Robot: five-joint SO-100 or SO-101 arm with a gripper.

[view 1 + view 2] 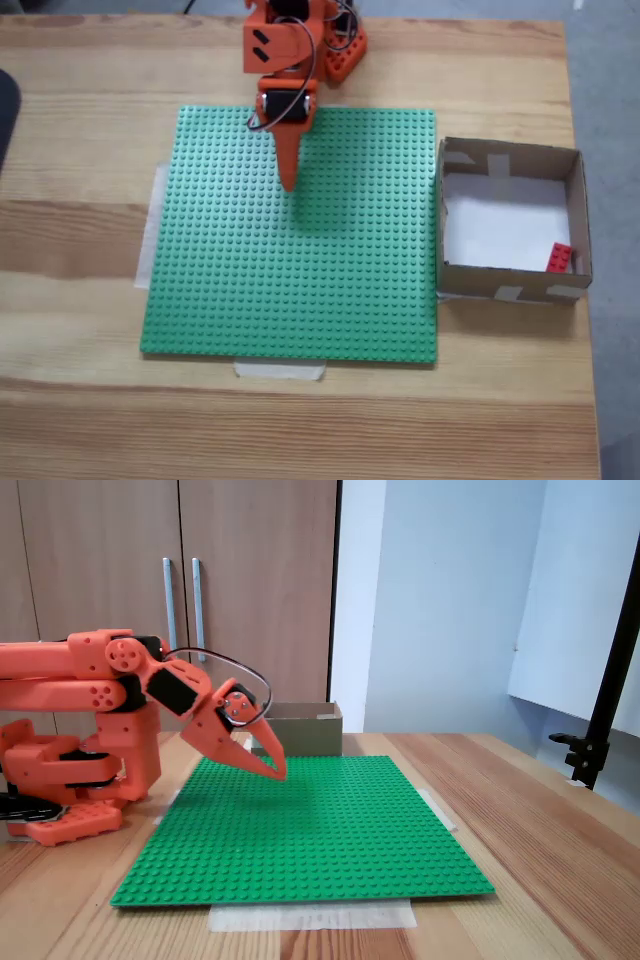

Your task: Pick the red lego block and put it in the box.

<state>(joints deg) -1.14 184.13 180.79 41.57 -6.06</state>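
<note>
The small studded red lego block (559,258) lies in the cardboard box (512,156), near the bench's right edge in a fixed view. The pointed orange tool (289,180) hangs over the green studded baseplate (290,300). It looks closed and empty, though neither view is sharp.

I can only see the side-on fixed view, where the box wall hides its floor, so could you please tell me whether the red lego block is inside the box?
Observer: Yes. In the fixed view from above, the red lego block lies on the white floor inside the box.
Operator: Thank you. Whereabouts in it?
Observer: In the lower right corner as that view shows it, close to both walls.
Operator: And is the claw near the box?
Observer: No. The claw is over the green baseplate, well left of the box, shut and empty.
</note>
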